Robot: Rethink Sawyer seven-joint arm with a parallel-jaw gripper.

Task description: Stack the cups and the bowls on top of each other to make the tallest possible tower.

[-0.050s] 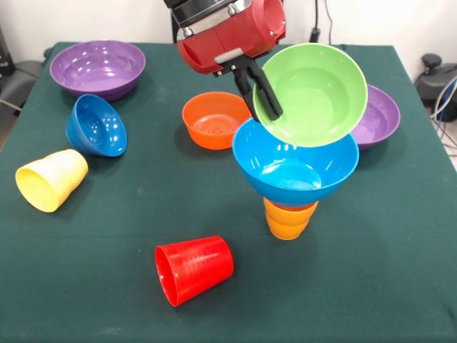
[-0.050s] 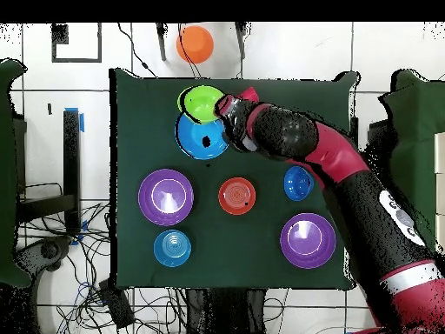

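My gripper [image 1: 260, 89] is shut on the rim of the green bowl [image 1: 314, 93], which hangs tilted with its open side facing the camera. Just below it is the tower: a large blue bowl [image 1: 296, 168] resting upright on an orange cup [image 1: 288, 220]. I cannot tell whether the green bowl's lower edge touches the blue rim. The red cup [image 1: 194, 269] and the yellow cup [image 1: 51, 179] lie on their sides. From overhead, the green bowl [image 2: 202, 103] sits beside the blue bowl [image 2: 202, 137], with the gripper [image 2: 222, 113] at its edge.
An orange bowl [image 1: 214, 120] stands just behind the tower. A purple bowl [image 1: 378, 118] sits at its right and another purple bowl [image 1: 98, 68] at the far left. A dark blue bowl [image 1: 96, 125] lies tipped. A cyan bowl [image 2: 172, 248] shows from overhead.
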